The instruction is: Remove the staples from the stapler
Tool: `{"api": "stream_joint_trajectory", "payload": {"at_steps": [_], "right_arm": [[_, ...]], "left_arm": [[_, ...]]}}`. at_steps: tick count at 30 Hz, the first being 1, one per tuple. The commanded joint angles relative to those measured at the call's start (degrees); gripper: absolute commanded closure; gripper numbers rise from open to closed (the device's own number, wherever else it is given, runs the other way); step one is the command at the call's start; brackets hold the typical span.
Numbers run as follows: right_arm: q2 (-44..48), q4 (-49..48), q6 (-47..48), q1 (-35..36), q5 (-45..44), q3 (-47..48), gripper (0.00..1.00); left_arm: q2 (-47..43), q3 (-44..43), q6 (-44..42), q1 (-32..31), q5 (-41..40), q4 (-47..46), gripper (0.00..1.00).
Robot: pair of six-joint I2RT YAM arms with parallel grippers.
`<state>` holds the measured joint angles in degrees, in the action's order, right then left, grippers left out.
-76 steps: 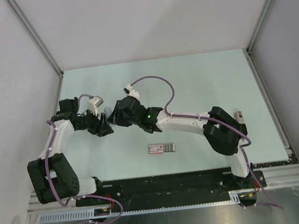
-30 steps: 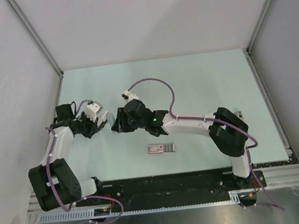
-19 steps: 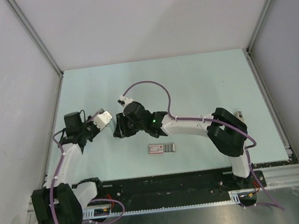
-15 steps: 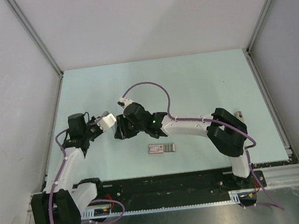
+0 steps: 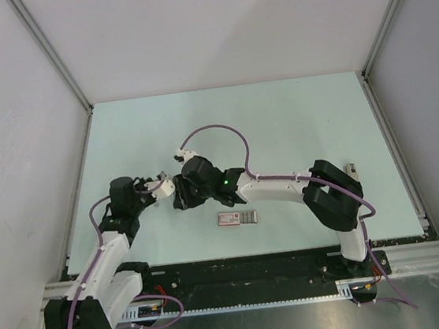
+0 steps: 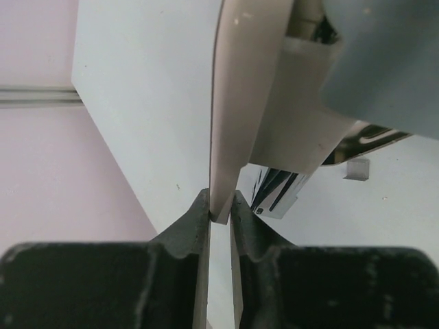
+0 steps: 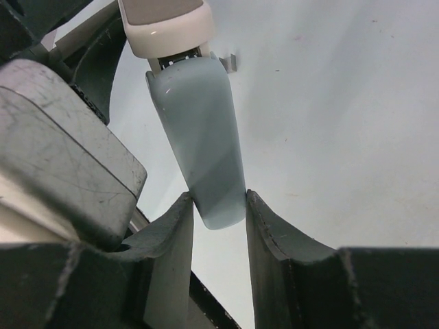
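At the near edge, a black rail (image 5: 247, 268) carries the two arm bases. Beyond it lies the pale green tabletop (image 5: 294, 124), boxed in by plain grey-white walls (image 5: 219, 21) with aluminium posts in the far corners. A flat red-and-white box (image 5: 237, 218) with a grey end lies near the middle of the near edge, with its long side parallel to that edge.

Just beyond the box, toward the left edge, the two grippers meet. The stapler (image 5: 161, 185) is held between them, above the tabletop.

The left gripper (image 6: 219, 205) is nearly closed. Its dark fingers (image 6: 197, 223) pinch the edge of a thin white plate of the stapler (image 6: 236, 89). The thicker white body, the pale blue part and a glint of dark metal stand just to one side of that plate.

The right gripper (image 7: 218, 205) stands a little wider. Its jaws are clamped on the rounded tip of the pale blue part (image 7: 199, 137), which runs straight away from the fingers to a white end.

From above, the stapler's long axis runs from one gripper to the other, roughly parallel to the near edge. The blue end points to the right gripper (image 5: 178, 193) and the white end to the left gripper (image 5: 151, 191).
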<state>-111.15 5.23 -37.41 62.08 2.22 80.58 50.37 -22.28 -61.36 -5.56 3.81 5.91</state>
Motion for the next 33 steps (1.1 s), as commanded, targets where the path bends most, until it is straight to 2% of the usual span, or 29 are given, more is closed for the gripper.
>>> {"api": "stream_joint_trajectory", "payload": {"at_steps": [1, 3, 6, 11, 16, 17, 18, 19, 21, 22, 24, 30, 33], "right_arm": [[1.0, -7.8, -1.8, -1.3, -5.4, 1.3, 1.00], [1.3, -9.4, -2.2, -1.6, -5.1, 1.4, 1.00], [2.1, -11.5, -2.9, -2.4, -5.6, 1.5, 1.00], [3.1, -11.9, -3.3, -3.7, -7.3, 1.6, 1.00], [3.1, -10.3, -3.6, -4.5, -8.4, 1.6, 1.00], [3.1, -9.9, -3.5, -4.7, -8.6, 1.6, 1.00], [3.0, -9.5, -3.4, -4.8, -9.1, 1.6, 1.00], [3.0, -8.9, -3.0, -4.8, -9.9, 1.6, 1.00], [2.7, -6.9, -2.1, -5.0, -11.8, 2.4, 1.00], [2.4, -4.9, -1.7, -5.1, -12.5, 3.1, 1.00], [1.3, -1.3, -1.0, -5.3, -13.7, 4.8, 1.00], [-2.7, 8.4, 0.1, -4.7, -16.5, 9.8, 1.00], [-4.1, 10.3, 0.9, -3.5, -17.9, 11.0, 1.00]], "left_arm": [[-0.8, -1.2, -1.6, -3.1, 3.4, 1.8, 0.89], [0.5, -4.4, 3.0, -3.6, 5.8, 6.3, 0.81], [3.2, -9.9, 9.9, -3.8, 13.6, 15.1, 0.68], [6.6, -15.0, 15.0, -4.2, 28.8, 29.0, 0.65], [10.4, -20.0, 16.2, -4.6, 38.4, 38.5, 0.60], [10.7, -20.7, 17.1, -4.6, 39.4, 39.3, 0.55], [10.7, -21.6, 18.4, -4.5, 40.1, 39.7, 0.43], [10.5, -22.6, 20.0, -4.5, 40.6, 39.8, 0.36], [10.4, -25.0, 23.6, -3.4, 41.5, 39.9, 0.31], [10.4, -26.3, 25.2, -2.4, 42.1, 40.0, 0.16], [10.8, -29.6, 28.5, 0.5, 42.8, 39.9, 0.04], [11.6, -39.6, 34.8, 17.1, 50.2, 40.0, 0.01], [13.2, -43.1, 37.4, 21.4, 49.8, 40.0, 0.01]]}}
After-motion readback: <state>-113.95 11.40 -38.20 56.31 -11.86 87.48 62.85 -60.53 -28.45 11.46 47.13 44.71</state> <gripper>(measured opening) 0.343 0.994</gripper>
